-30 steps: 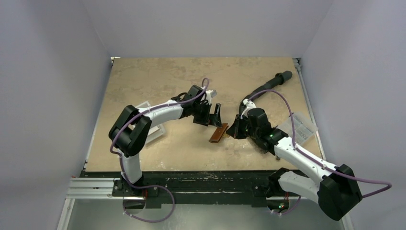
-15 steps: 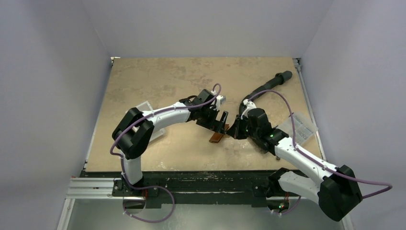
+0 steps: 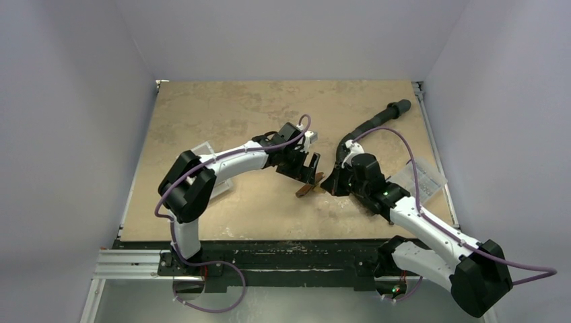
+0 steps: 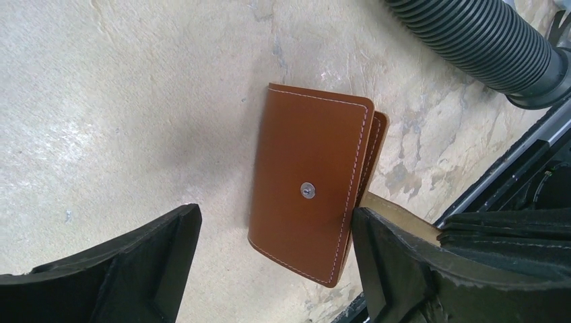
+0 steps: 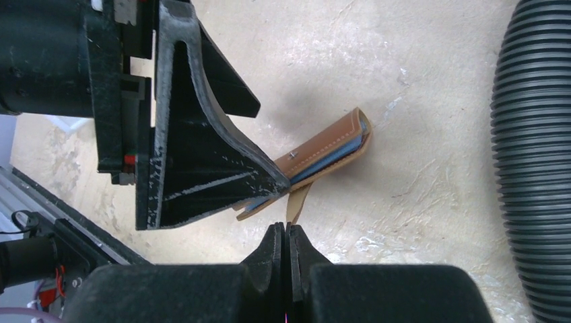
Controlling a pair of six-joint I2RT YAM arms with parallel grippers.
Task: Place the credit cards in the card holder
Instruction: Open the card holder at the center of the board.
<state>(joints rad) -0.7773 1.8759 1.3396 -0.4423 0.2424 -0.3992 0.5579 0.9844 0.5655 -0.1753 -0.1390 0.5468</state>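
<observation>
The card holder (image 4: 310, 188) is a brown leather wallet, folded, held up off the table by its flap with its snap button up. It also shows in the top view (image 3: 305, 191). My left gripper (image 4: 275, 212) is open and straddles it, with the right finger (image 4: 404, 269) against its edge. My right gripper (image 5: 285, 229) is shut on the wallet's tan flap (image 5: 295, 202). In the right wrist view a blue lining shows inside the folded wallet (image 5: 323, 145). In the top view the left gripper (image 3: 311, 169) and the right gripper (image 3: 328, 184) meet at the wallet.
A black corrugated hose (image 3: 374, 124) runs from the back right toward the grippers, close beside the wallet (image 4: 471, 33). A clear-and-white plastic box (image 3: 219, 183) lies at the left behind the left arm. A clear printed packet (image 3: 424, 176) lies at the right.
My left gripper has turned a little over the wallet. The wallet has shifted a little and hangs tilted more on edge. My right gripper stays shut at the wallet's side.
</observation>
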